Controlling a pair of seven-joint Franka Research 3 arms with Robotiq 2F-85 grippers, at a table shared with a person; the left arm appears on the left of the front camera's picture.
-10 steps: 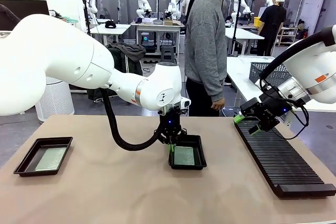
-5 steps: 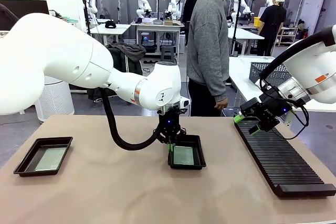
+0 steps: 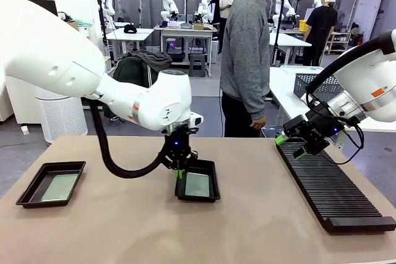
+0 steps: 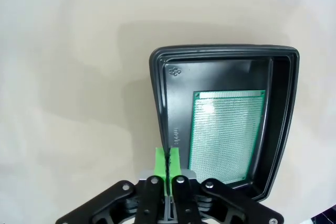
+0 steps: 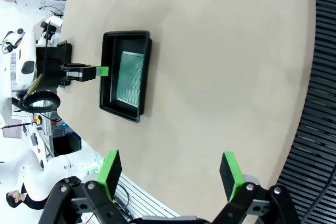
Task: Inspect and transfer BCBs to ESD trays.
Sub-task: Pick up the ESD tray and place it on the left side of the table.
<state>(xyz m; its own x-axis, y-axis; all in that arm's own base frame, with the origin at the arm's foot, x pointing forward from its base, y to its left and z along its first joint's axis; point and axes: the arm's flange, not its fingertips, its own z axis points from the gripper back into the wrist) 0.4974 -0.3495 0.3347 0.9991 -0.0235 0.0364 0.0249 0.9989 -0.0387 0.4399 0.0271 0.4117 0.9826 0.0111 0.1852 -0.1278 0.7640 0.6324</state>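
Two shallow black trays: left fingers (image 4: 167,162) pinching one tray's flared rim (image 4: 160,109), right fingers (image 5: 170,171) wide.

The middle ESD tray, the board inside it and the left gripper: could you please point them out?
middle ESD tray (image 4: 226,51): left wrist view, far rim.
BCB (image 4: 226,132): left wrist view, centre of face.
left gripper (image 4: 167,162): left wrist view, between shut green fingertips on the tray's rim.

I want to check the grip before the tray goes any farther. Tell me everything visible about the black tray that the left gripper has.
The middle tray is a shallow black plastic rectangle with a raised flared rim and rounded corners. It sits level near the table's middle. One green board lies flat inside, off toward one wall. The left gripper is shut on its long rim wall, the wall pinched between the green pads.
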